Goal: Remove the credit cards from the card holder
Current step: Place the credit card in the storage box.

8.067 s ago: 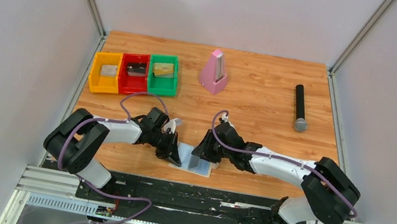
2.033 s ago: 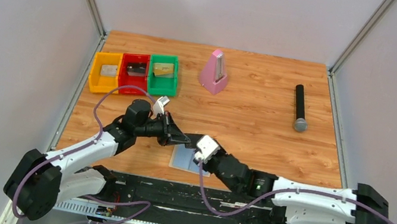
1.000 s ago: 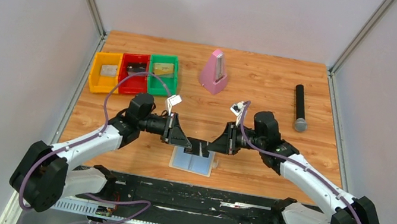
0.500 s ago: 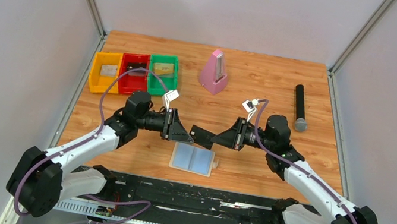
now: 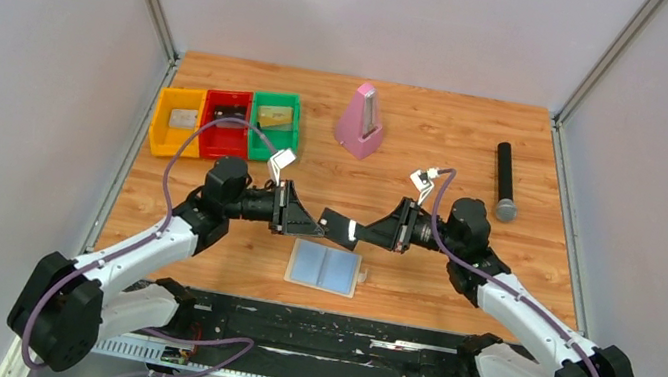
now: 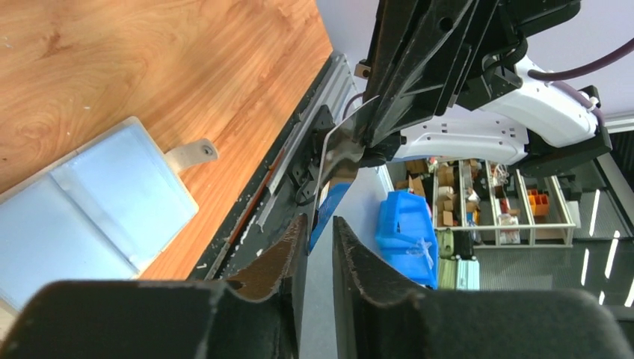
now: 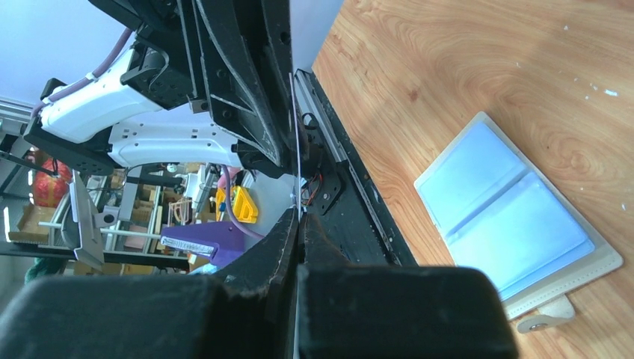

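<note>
Up in midair, thin dark card [image 5: 335,221]

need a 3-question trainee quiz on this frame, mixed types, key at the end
1. True or false: the card holder lies open on the table.
2. The right gripper is: A) open B) shut on the dark card C) shut on the card holder.
3. Fill in: the bin nearest the metronome is coloured ___.
Key: 1 true; 2 B; 3 green.
</note>
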Action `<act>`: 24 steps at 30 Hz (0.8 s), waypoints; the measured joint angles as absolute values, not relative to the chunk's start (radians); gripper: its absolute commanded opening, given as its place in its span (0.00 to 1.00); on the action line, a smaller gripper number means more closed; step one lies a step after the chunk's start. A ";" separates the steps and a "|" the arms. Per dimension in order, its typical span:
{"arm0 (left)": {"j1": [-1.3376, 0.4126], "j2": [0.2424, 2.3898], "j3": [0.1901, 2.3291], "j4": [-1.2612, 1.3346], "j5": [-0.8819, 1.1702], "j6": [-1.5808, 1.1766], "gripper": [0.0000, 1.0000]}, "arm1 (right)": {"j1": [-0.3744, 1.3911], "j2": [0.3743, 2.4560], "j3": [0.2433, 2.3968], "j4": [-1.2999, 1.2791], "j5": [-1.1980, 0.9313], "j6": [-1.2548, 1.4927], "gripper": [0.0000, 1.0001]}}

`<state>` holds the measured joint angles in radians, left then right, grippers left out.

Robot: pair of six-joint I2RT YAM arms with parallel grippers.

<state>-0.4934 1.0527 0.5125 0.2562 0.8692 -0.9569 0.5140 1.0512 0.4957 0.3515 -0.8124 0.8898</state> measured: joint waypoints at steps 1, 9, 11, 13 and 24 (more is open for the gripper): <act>-0.492 1.048 0.511 0.258 0.868 -0.962 0.18 | 0.513 1.051 0.489 0.358 -0.812 0.894 0.00; -0.476 1.029 0.498 0.278 0.859 -0.992 0.00 | 0.501 1.049 0.458 0.378 -0.802 0.920 0.08; -0.470 1.027 0.497 0.282 0.862 -0.997 0.00 | 0.501 1.048 0.457 0.381 -0.801 0.923 0.12; -0.456 1.022 0.497 0.281 0.865 -0.998 0.00 | 0.498 1.044 0.457 0.373 -0.794 0.919 0.25; -0.303 1.040 0.614 0.084 0.865 -0.876 0.00 | 0.487 0.889 0.464 0.176 -0.693 0.790 1.00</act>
<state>-0.3031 1.0405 0.6136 0.0845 0.8650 -0.8757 0.4873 0.8890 0.4641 0.1764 -0.6930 0.7898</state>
